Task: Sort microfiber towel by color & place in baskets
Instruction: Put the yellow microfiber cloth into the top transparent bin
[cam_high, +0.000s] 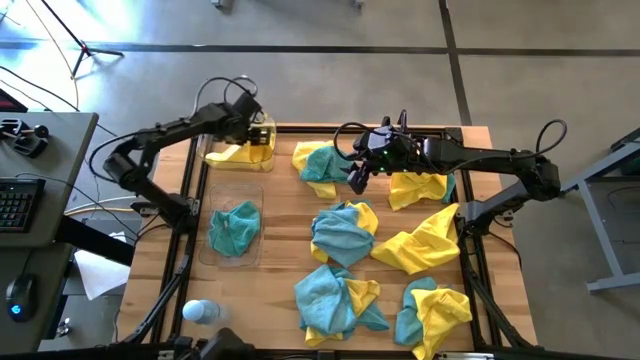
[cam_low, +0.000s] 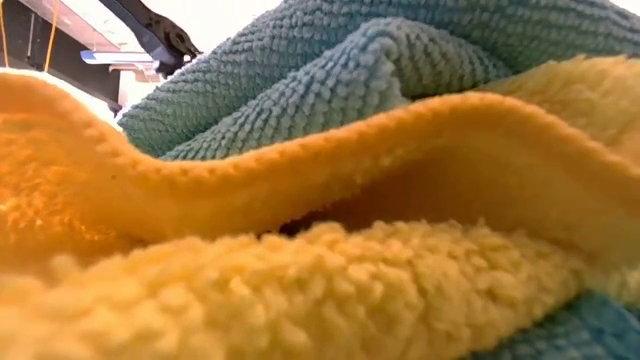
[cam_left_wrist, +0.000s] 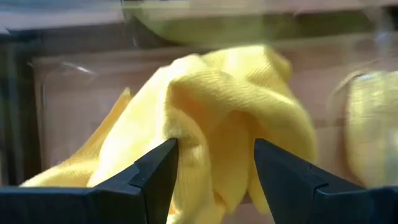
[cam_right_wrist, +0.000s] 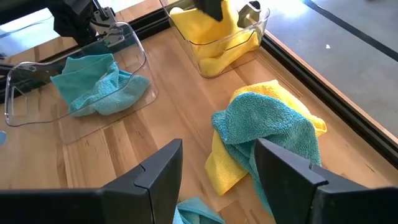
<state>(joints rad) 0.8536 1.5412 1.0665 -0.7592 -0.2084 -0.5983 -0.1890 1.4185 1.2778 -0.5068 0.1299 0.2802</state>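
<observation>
Crumpled teal-over-yellow microfiber towel lies just ahead of the right gripper, whose empty fingers stand wide; left gripper, fingers parted, hangs over the clear yellow-filled basket.

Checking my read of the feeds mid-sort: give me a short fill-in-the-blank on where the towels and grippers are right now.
1. The left gripper is over the basket holding a ____ towel.
2. The other basket holds a ____ towel.
3. The right gripper, empty, has its jaws ____.
4. It hovers above a teal towel lying on a ____ one.

Answers: yellow; teal; open; yellow
</observation>
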